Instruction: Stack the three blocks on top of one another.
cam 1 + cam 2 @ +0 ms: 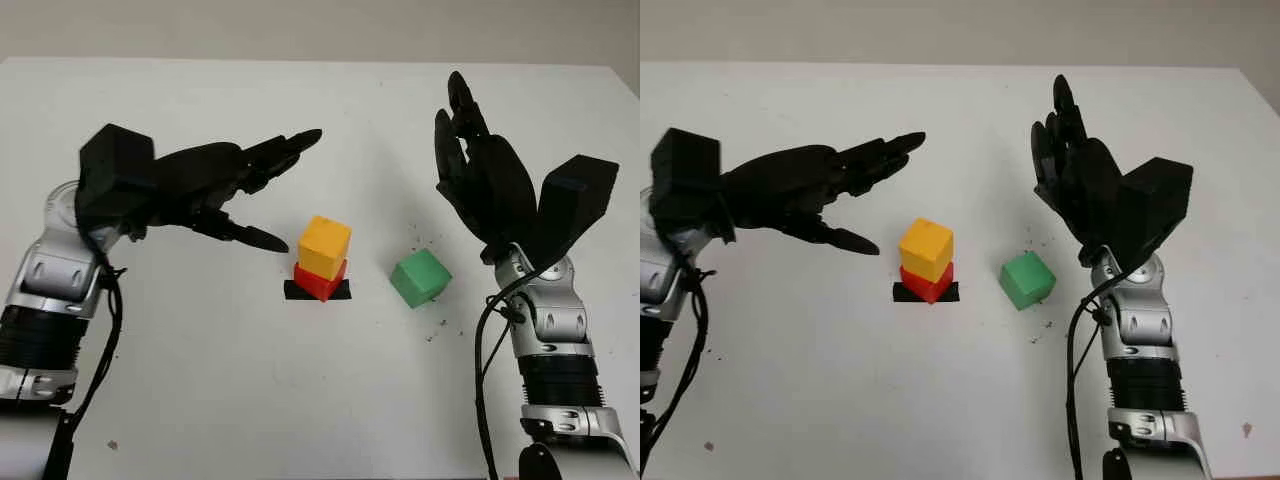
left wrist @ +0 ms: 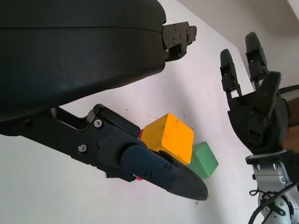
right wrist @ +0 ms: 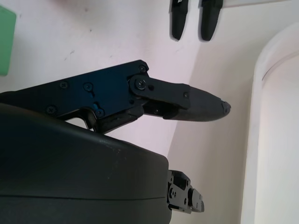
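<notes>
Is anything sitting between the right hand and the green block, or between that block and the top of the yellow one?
Nothing visible. The open right hand is raised behind the green block, with bare table between them. The yellow block, on the red block, has a bare top. The open left hand hovers off to the stack's left.

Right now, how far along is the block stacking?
Done: the yellow block sits on the red block. In hand: nothing; the left hand and right hand are open above the table. Left: the green block, beside the stack, goes on top.
</notes>
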Robot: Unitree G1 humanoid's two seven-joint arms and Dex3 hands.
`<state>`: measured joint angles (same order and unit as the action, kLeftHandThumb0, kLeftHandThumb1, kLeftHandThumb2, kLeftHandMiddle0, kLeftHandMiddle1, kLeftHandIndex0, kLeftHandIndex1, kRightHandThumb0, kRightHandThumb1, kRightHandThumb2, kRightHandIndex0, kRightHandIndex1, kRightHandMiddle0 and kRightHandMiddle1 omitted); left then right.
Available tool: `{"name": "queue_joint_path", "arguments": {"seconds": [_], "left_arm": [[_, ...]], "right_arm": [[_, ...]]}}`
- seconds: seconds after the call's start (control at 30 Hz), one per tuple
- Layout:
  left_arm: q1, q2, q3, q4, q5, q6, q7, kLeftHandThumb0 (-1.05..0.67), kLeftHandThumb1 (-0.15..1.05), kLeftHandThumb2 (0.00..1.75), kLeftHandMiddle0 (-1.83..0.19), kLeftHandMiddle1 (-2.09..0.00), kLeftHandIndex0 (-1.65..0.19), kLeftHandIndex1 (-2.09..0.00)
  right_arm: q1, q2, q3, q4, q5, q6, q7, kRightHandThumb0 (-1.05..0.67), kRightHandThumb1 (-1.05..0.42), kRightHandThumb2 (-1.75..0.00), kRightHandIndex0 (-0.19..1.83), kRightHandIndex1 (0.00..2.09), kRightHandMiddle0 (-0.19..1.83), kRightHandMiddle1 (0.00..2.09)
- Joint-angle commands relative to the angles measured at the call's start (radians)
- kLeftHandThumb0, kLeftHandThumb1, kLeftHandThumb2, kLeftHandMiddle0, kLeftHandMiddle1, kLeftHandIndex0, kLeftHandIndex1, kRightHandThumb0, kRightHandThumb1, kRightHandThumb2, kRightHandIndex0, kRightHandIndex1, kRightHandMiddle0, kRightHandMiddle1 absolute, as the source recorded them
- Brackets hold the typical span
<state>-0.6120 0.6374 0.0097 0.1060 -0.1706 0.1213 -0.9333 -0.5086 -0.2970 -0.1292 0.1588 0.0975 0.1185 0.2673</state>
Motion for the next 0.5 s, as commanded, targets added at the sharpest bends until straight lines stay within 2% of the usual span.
{"name": "queue_joint_path", "arguments": {"seconds": [0.0, 0.07, 0.1, 0.2, 0.33, 0.4, 0.47], "left_arm": [[0.046, 0.026, 0.051, -0.046, -0.031, 0.031, 0.018, -0.93, 0.88, 0.05, 0.19, 0.0, 0.19, 0.0], [0.091, 0.032, 0.099, -0.079, -0.032, 0.03, 0.069, -0.99, 0.94, 0.08, 0.19, 0.0, 0.19, 0.0], [0.116, 0.034, 0.122, -0.093, -0.024, 0.015, 0.101, -0.99, 1.0, 0.15, 0.19, 0.0, 0.19, 0.0], [0.189, 0.007, 0.186, -0.141, -0.007, 0.026, 0.24, -0.93, 1.04, 0.39, 0.19, 0.0, 0.19, 0.0], [0.262, -0.097, 0.231, -0.219, 0.043, 0.043, 0.492, -0.8, 1.05, 0.5, 0.19, 0.0, 0.19, 0.0], [0.29, -0.152, 0.236, -0.25, 0.079, 0.035, 0.608, -0.75, 1.05, 0.52, 0.19, 0.0, 0.19, 0.0], [0.31, -0.183, 0.235, -0.268, 0.107, 0.028, 0.677, -0.76, 1.05, 0.52, 0.19, 0.0, 0.19, 0.0]], "right_arm": [[-0.007, -0.049, 0.007, -0.028, -0.036, 0.0, -0.003, -0.73, -1.05, -0.37, -0.19, 0.0, -0.19, 0.0], [-0.029, -0.07, -0.014, -0.016, -0.006, 0.002, 0.033, -0.73, -1.05, -0.25, -0.19, 0.0, -0.19, 0.02], [-0.041, -0.086, -0.024, -0.011, 0.012, 0.01, 0.055, -0.7, -1.03, -0.16, -0.19, 0.0, -0.16, 0.04], [-0.078, -0.201, 0.004, -0.014, -0.023, 0.033, 0.154, -0.65, -0.96, -0.06, -0.19, 0.0, -0.07, 0.09], [-0.117, -0.389, 0.079, -0.063, -0.177, -0.056, 0.273, -0.65, -0.86, -0.04, -0.05, 0.07, 0.17, 0.14], [-0.13, -0.455, 0.102, -0.11, -0.239, -0.087, 0.311, -0.66, -0.79, -0.04, 0.0, 0.08, 0.29, 0.12], [-0.136, -0.501, 0.116, -0.145, -0.275, -0.117, 0.348, -0.65, -0.77, -0.04, 0.0, 0.07, 0.32, 0.11]]}}
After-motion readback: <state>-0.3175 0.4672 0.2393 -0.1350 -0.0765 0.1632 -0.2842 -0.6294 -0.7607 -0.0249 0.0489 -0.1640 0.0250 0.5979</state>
